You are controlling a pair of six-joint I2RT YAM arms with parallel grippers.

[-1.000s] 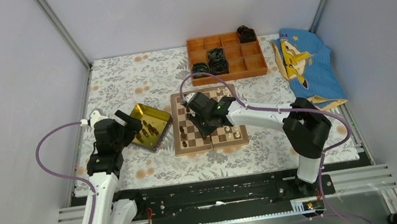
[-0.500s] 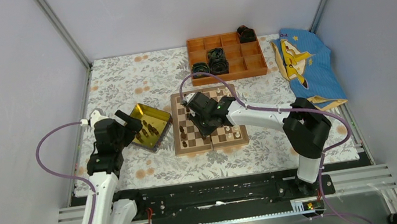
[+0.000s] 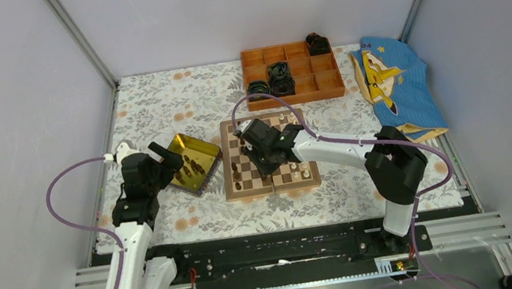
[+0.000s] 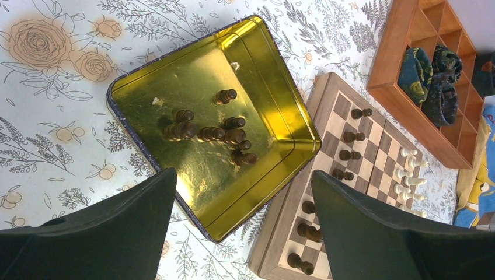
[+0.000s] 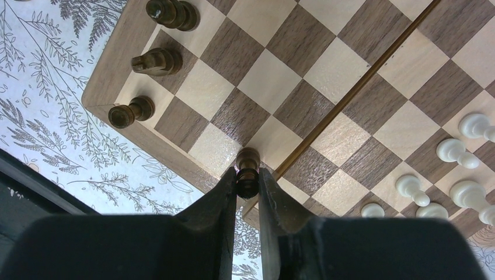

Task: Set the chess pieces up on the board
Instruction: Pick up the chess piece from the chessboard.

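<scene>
The chessboard (image 3: 284, 177) lies mid-table, also in the right wrist view (image 5: 327, 76) and the left wrist view (image 4: 350, 186). My right gripper (image 5: 247, 181) is shut on a dark brown chess piece (image 5: 247, 166), held above the board's edge near the centre seam. Three dark pieces (image 5: 153, 61) stand along the board's left edge, cream pieces (image 5: 461, 151) at its right. My left gripper (image 4: 242, 227) is open and empty above the gold tray (image 4: 268, 125), which holds several dark pieces (image 4: 219, 134). In the top view the right gripper (image 3: 261, 146) is over the board, the left gripper (image 3: 163, 157) beside the tray (image 3: 197, 149).
An orange compartmented box (image 3: 328, 89) with black coiled rolls (image 3: 278, 77) stands behind the board. A blue cloth (image 3: 396, 87) lies at the right. The table has a floral cover (image 3: 179, 102). Grey walls enclose the cell.
</scene>
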